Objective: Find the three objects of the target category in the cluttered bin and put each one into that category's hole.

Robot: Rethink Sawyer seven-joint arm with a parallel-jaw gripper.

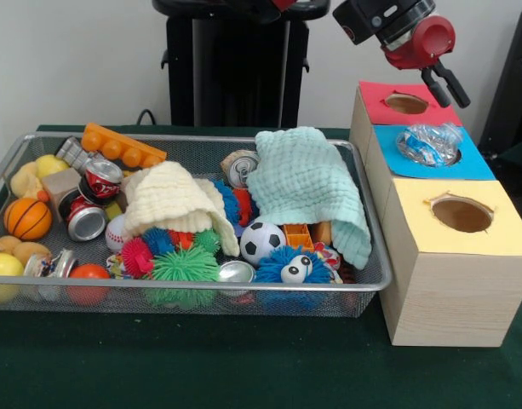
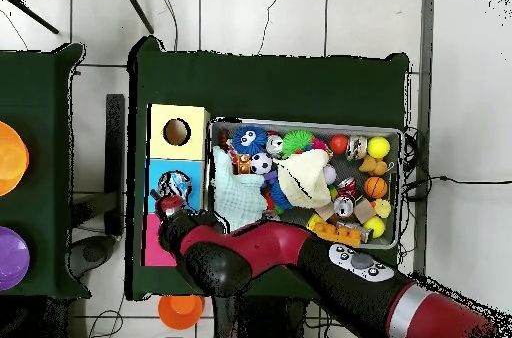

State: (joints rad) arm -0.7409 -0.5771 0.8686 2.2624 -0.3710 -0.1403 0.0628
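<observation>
- Wrapper (image 1: pixel 428 143), crumpled clear plastic, sits in the blue hole (image 1: pixel 439 153) at right.
- Hand (image 1: pixel 448 85), upper right above the red box (image 1: pixel 405 104); fingers are apart, holding nothing.
- Bin (image 1: pixel 363 281) at left, full of toys.

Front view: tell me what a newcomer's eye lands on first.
The wire bin crammed with bright toys, balls and cans, with a mint green cloth and a cream cloth draped over the pile. Beside it stand three wooden boxes with red, blue and yellow tops; crumpled clear plastic sits in the blue hole. The claw hangs above the red box.
</observation>
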